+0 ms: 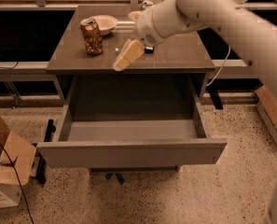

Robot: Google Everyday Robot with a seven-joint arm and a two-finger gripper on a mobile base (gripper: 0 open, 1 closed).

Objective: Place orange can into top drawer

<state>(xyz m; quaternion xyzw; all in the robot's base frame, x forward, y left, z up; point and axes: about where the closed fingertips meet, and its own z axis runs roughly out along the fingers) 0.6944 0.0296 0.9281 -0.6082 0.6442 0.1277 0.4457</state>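
Speckled terrazzo flooring [212,195] is being seen under everything, and at the far left an open cardboard box [7,167] is being supported by it. Toward the left front of the flat grey table [175,55], the orange can [91,36] is being seen standing upright. Its long axis is vertical, its silver top and pull tab are being pointed upward, and its mottled copper metal is being lit to a shine. Just behind it, a shallow pale round bowl [104,22] is being rested on the tabletop. Below, the top drawer [128,154] is being shown pulled out: wide, shallow and grey, with a plain flat front. Right of the can and apart from it, the cream, wedge-shaped gripper [121,63] is being hung over the table's front edge, tilted down and leftward. It is released, not clenched. It is being carried by a smooth white arm [212,13] entering from the upper right.
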